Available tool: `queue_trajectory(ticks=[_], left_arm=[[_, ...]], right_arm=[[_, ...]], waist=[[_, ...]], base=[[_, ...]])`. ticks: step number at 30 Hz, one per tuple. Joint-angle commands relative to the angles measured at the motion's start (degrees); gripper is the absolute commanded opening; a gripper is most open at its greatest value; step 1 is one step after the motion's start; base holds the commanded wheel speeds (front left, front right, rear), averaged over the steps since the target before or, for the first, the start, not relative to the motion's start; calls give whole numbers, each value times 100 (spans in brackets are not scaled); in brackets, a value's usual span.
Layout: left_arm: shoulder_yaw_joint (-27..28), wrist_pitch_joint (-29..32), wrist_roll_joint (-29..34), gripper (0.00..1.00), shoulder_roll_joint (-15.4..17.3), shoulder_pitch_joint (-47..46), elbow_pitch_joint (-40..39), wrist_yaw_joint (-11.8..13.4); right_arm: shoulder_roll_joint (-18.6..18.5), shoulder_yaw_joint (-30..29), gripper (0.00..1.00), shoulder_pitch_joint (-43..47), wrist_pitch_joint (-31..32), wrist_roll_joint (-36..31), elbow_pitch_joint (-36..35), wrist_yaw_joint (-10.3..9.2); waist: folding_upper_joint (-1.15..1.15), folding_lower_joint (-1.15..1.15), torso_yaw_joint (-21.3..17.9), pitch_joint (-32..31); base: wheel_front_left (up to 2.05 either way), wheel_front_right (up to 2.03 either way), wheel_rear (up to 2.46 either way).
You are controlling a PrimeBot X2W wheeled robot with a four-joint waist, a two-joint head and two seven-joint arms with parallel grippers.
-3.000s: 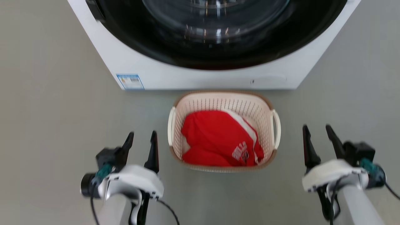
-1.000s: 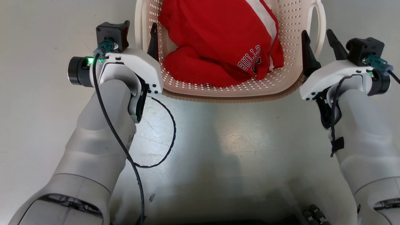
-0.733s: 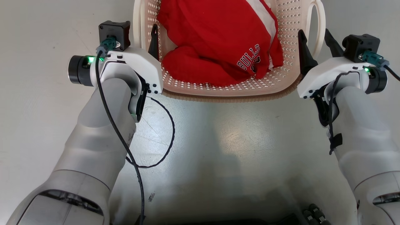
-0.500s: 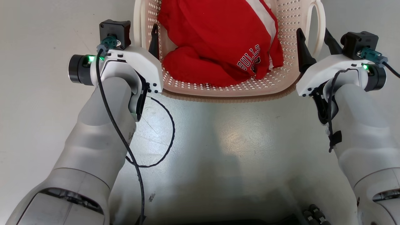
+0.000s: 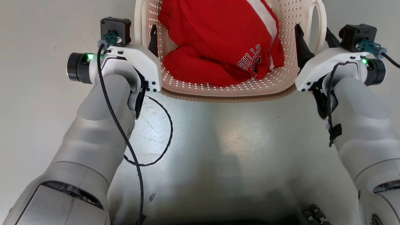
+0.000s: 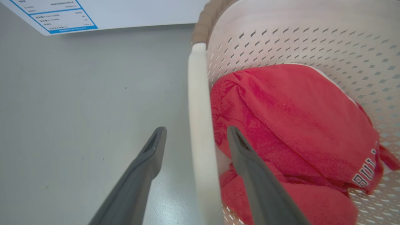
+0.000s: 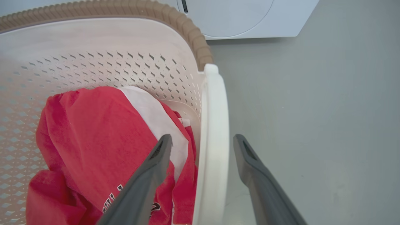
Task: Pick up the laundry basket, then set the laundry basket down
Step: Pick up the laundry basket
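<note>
Left gripper (image 6: 197, 129) is wide open and straddles the left loop handle (image 6: 200, 103): one finger outside over the floor (image 6: 78, 125), one inside the laundry basket (image 5: 218, 89), just beside the red garment (image 6: 281, 118). I can't tell if that inner finger touches cloth.

Right gripper (image 7: 203, 137) mirrors it. Jaws are fully apart, the right loop handle (image 7: 214, 131) sits between the fingers, and the inner finger is over the garment. Neither gripper grips anything yet.

The basket sits on the floor between your two grippers, with the washing machine (image 7: 237, 18) beyond it.

Handling, my read:
- Thin perforated plastic with one soft garment, so a light load.
- The walls will likely flex, so don't clamp them.
- The loops look smooth and could slide in the jaws.
- Close on mid-span of both handles, then lift both sides evenly or it tips.
- Watch that the inner fingers don't pinch fabric against the loop.

Versus earlier:
- Three seconds back both grippers were well short of the basket, and the head has since pitched down.
- Over the last second both grippers have crept further along the handles, the right one more.
- The jaws have stayed open and the basket hasn't budged.
</note>
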Motion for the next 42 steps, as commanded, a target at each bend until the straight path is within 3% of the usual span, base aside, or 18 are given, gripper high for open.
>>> queue_trajectory(ticks=[1,25,26,27,28,29,30,31,32,33,34,42], left_arm=[[-6,-21,-91,100,127,-14,11,23],[-740,-22,-658,100,127,-245,219,133],[-777,-23,-646,99,127,-258,209,138],[-810,-24,-635,99,127,-272,200,143],[-837,-25,-624,99,127,-287,189,150],[-834,-26,-650,25,127,-279,197,154],[-851,-27,-651,25,127,-284,199,150],[-902,-27,-639,25,127,-285,222,105],[-951,-27,-625,25,127,-294,241,62],[-921,-27,-669,25,127,-302,226,79],[-948,-27,-670,0,127,-293,220,83],[-1217,-28,-855,0,127,-189,168,62]], right_arm=[[124,103,100,121,-62,40,26,35],[141,217,100,16,-62,155,181,35],[138,218,98,15,-62,159,181,35],[137,218,67,14,-62,165,181,35],[136,220,49,14,-62,169,180,35],[135,219,44,18,-62,172,181,35],[135,215,23,24,-62,179,189,35],[136,215,18,29,-62,185,192,35],[138,216,0,37,-62,189,195,35],[141,222,0,49,-62,196,215,35],[144,231,0,53,-62,207,231,35],[170,356,0,104,-62,281,291,35]], waist=[[0,0,-1,8],[0,0,-11,76],[0,0,-13,82],[0,0,-15,88],[0,0,-19,94],[0,0,-24,97],[0,0,-29,101],[0,0,-36,102],[0,0,-40,103],[0,0,-41,105],[0,0,-47,101],[0,0,-43,-57]], base=[[0,0,0],[0,0,0],[0,0,0],[0,0,0],[0,0,0],[0,0,0],[0,0,0],[0,0,0],[0,0,0],[0,0,0],[0,0,0],[0,0,0]])
